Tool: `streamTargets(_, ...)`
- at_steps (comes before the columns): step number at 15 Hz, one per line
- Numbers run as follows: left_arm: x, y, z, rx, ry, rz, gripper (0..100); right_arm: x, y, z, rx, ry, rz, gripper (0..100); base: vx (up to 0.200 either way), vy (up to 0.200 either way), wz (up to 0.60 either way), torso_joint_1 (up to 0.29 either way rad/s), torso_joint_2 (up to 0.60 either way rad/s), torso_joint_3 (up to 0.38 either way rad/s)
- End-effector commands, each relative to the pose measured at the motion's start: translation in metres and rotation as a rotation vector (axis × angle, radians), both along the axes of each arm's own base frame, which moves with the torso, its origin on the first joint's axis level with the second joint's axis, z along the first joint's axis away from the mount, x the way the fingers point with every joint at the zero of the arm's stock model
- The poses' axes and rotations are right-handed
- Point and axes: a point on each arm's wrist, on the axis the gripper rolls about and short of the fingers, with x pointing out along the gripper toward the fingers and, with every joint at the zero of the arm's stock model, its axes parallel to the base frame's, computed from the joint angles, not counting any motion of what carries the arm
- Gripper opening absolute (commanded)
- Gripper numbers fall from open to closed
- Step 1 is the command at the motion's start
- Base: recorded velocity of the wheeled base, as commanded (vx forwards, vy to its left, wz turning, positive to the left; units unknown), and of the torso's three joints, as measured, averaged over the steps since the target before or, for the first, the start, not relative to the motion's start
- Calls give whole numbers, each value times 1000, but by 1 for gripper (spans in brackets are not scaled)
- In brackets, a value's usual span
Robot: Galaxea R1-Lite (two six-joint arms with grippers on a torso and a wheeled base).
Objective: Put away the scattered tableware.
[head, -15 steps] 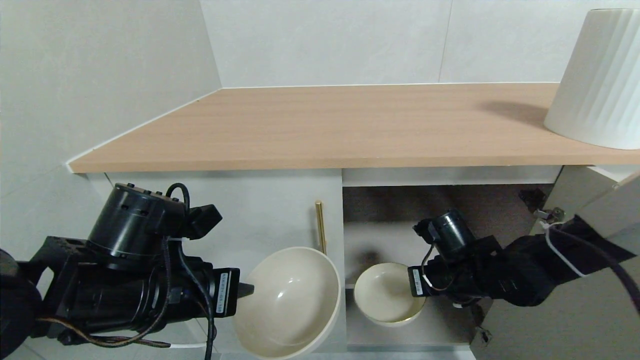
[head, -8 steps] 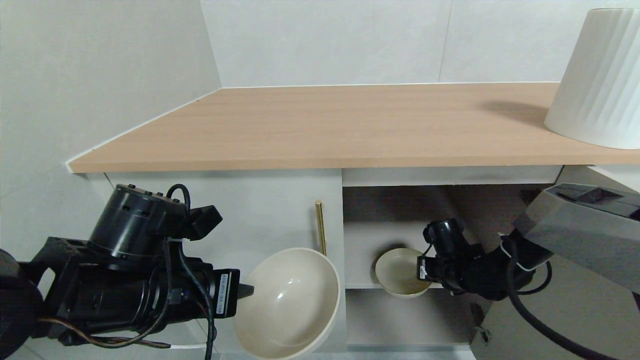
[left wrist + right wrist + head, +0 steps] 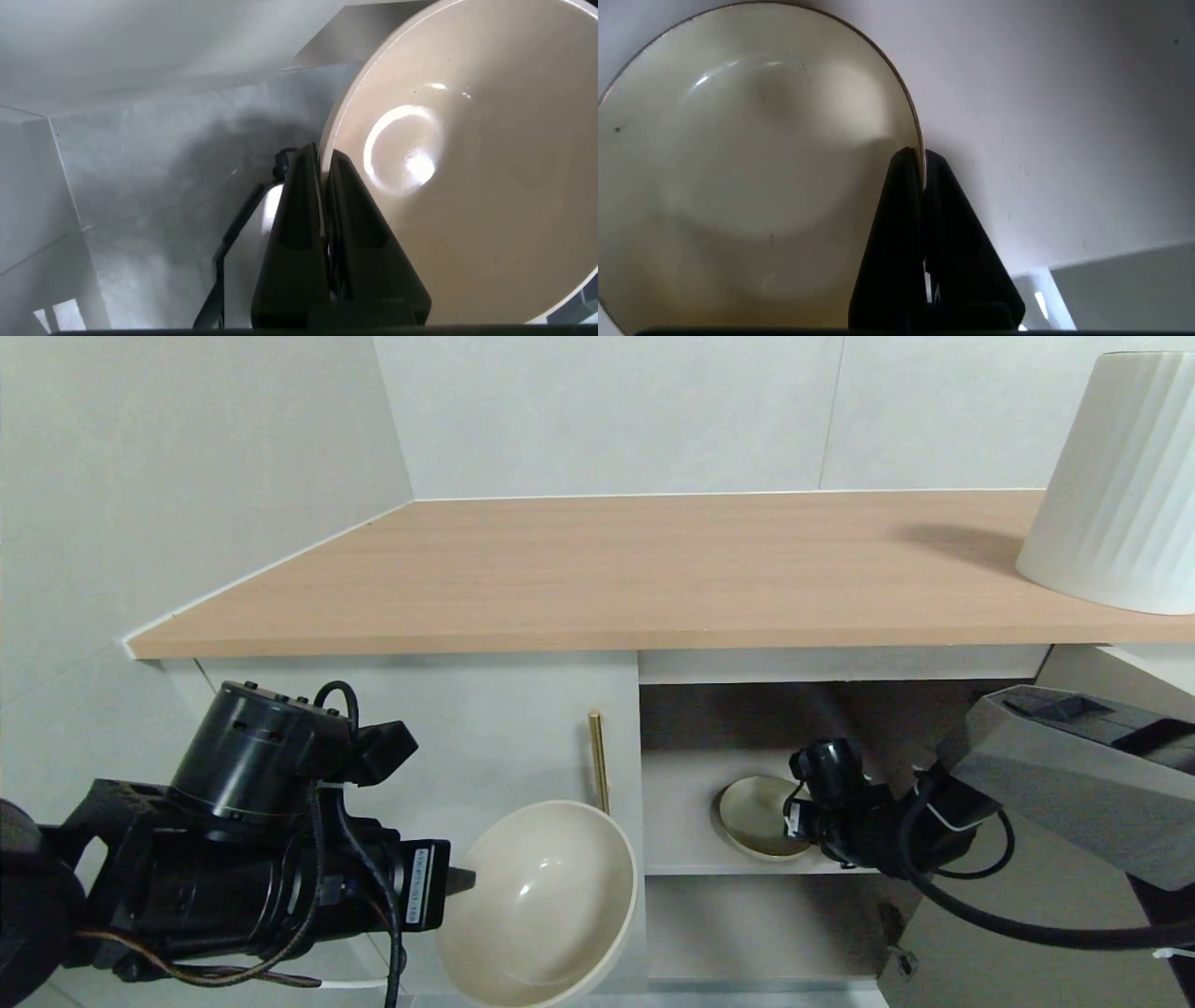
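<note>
My right claw (image 3: 795,818) pinched the small cream ceramic bowl (image 3: 758,814) by its rim at the white cabinet shelf (image 3: 681,803), not yet released. My left claw (image 3: 464,878) gripped the large cream bowl (image 3: 546,905), which I judged next to stow.

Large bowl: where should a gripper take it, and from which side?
Pinch the rim, one finger inside the large bowl, one outside, from the robot's left, as the left gripper does now. It looks too wide to span, and the thin rim is the only edge fingers can close on.
</note>
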Motion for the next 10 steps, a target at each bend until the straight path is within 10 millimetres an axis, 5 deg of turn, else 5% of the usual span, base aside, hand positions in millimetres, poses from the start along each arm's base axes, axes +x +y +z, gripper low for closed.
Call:
streamTargets(1,1,0,-1,1,4,0,0,3,0,-4,-4,1,-6,0,0,0,0,0,0,0)
streamTargets(9,3,-2,-5,9,18,0,0,14,-1,-2,-5,-34,-34,0,0,0,0,0,0,0)
streamTargets(10,4,-2,-6,12,21,1,0,14,-1,-2,-6,-34,-33,100,0,0,0,0,0,0)
